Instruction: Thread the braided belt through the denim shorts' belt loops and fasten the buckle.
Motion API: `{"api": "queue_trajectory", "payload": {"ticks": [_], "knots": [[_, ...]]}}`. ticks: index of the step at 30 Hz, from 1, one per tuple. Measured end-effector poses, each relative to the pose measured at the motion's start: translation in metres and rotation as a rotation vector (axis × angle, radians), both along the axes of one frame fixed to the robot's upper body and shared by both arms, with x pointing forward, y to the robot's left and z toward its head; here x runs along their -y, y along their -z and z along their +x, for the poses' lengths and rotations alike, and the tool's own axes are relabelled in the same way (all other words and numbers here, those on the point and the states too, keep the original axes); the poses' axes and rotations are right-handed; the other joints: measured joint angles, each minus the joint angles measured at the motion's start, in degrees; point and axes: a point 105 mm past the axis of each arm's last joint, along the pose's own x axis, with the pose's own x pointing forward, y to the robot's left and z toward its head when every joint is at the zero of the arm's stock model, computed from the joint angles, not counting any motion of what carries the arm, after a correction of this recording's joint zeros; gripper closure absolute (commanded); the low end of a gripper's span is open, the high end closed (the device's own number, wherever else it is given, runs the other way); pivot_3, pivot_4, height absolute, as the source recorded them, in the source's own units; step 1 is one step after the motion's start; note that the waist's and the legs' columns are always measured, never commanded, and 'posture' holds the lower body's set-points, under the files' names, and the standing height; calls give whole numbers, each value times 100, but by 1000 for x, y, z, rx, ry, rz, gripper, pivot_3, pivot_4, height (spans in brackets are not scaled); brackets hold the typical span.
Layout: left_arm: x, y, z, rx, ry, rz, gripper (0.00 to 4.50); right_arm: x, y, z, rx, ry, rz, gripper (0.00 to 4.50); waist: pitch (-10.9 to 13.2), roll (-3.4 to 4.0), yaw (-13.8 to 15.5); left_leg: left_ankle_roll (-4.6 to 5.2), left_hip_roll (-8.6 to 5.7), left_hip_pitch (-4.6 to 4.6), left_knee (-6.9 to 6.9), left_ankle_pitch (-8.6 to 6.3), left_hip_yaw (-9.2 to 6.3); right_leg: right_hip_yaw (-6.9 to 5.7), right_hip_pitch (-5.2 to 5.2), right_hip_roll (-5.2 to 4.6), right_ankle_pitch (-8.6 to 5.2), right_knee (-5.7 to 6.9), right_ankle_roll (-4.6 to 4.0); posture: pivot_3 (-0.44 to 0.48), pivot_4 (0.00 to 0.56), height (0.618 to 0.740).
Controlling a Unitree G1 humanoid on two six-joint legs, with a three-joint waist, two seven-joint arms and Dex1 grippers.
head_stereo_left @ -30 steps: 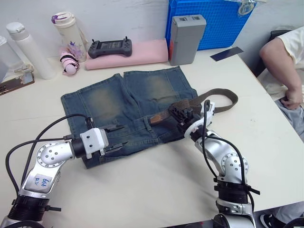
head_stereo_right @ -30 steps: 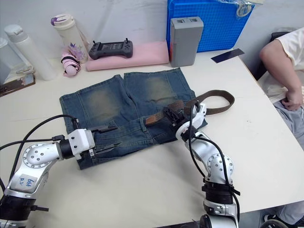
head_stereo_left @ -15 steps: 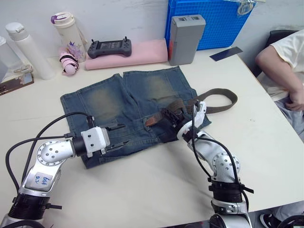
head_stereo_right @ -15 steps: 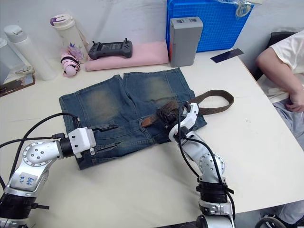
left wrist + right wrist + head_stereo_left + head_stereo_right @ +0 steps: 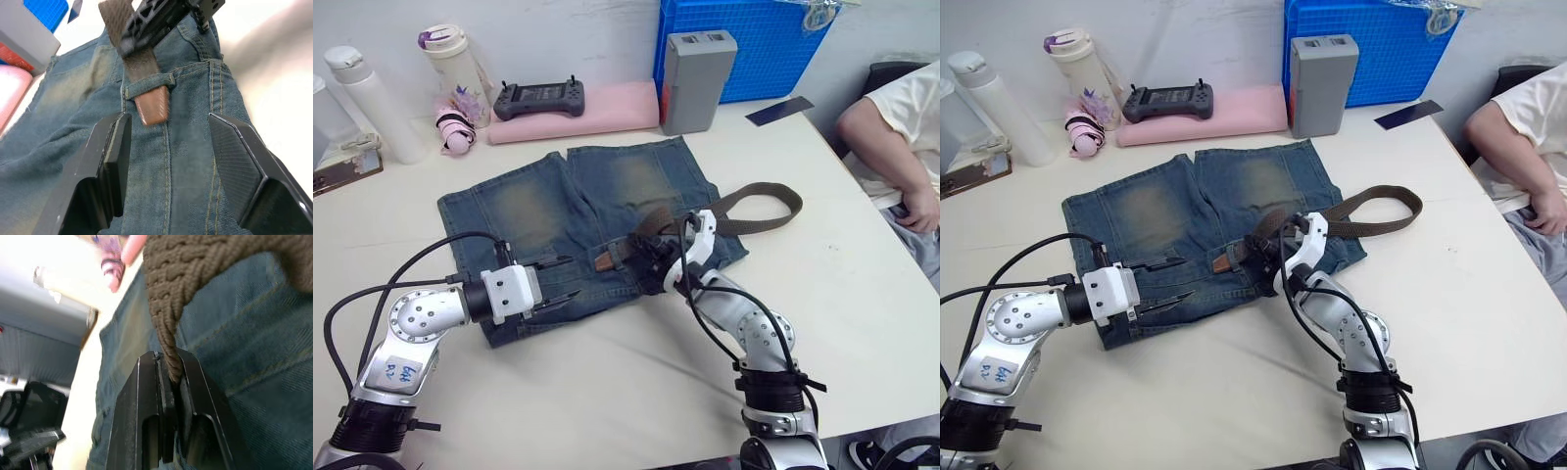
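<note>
The right gripper (image 5: 651,266) has its fingers (image 5: 161,396) pressed together on the braided belt (image 5: 171,298), pinching the woven strap edge-on between them. Just at 9 o'clock from that grip, the belt's smooth brown tip (image 5: 152,107) pokes out from under a belt loop (image 5: 146,90) on the waistband of the denim shorts (image 5: 538,211). From the grip the strap runs toward 2 o'clock, off the shorts' edge, and curves in a loop (image 5: 773,201) on the surface (image 5: 636,392).

The left gripper (image 5: 553,284) has its fingers (image 5: 110,147) spread apart, holding nothing, low over the waistband near the shorts' 7 o'clock corner. The belt tip lies ahead of them, at 3 o'clock, near but not touching.

The shorts lie flat, legs pointing to 12 o'clock. Beyond them sit a pink pad (image 5: 597,108), a grey box (image 5: 698,78) and a blue crate (image 5: 754,44). A person's arm (image 5: 891,127) shows at 3 o'clock.
</note>
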Motion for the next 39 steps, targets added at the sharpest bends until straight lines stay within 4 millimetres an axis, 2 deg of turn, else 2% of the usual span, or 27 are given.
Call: {"api": "queue_trajectory", "payload": {"ticks": [2, 6, 13, 27, 30, 34, 38, 39], "knots": [[-4, 7, 2, 73, 20, 102, 1727, -11, 13, -1, -54, -30, -28, 4500, -1, 1, 2, -3, 0, 4, 0, 2, 1, -1, 0, 0, 0, -2, 0, 0, 150, 709], [-7, 16, 9, 230, 72, 233, 1727, -14, 12, 2, -55, -31, -55, 4500, -7, 2, 13, -3, -2, 7, 0, 2, 4, -1, 3, -1, 0, -5, 0, 0, 150, 709], [-15, 19, 23, 398, 97, 291, 1727, -15, 13, 4, -72, -18, -42, 4500, -10, 2, -1, -3, -1, 7, 0, 2, 5, -2, -1, -1, 0, 14, 0, 0, 150, 709], [-3, 30, 34, 432, 176, 341, 1727, -17, 13, 4, -76, -3, -34, 4500, -13, 3, -27, -3, -3, 8, 0, 2, 5, 0, -14, -3, 0, 40, 0, 0, 150, 709], [-2, 29, 35, 436, 172, 337, 2509, -17, 13, 4, -75, -1, -35, 4500, -14, 2, -30, -3, -3, 8, 0, 2, 5, 0, -15, -3, 0, 43, 0, 0, 150, 709], [0, 30, 36, 443, 177, 343, 4408, -17, 13, 3, -69, -2, -40, 4500, -14, 2, -28, -3, -4, 7, 0, 2, 5, 0, -15, -4, 0, 43, 0, 0, 150, 709], [1, 29, 37, 452, 175, 345, 4469, -16, 13, 4, -65, 1, -44, 4500, -14, 2, -16, -3, -5, 7, 0, 2, 5, 1, -15, -4, 0, 43, 0, 0, 150, 709], [1, 29, 37, 453, 174, 346, 4498, -16, 12, 4, -63, 1, -44, 4088, -14, 2, -14, -3, -5, 7, 0, 2, 5, 1, -15, -4, 0, 43, 0, 0, 150, 709]]}}
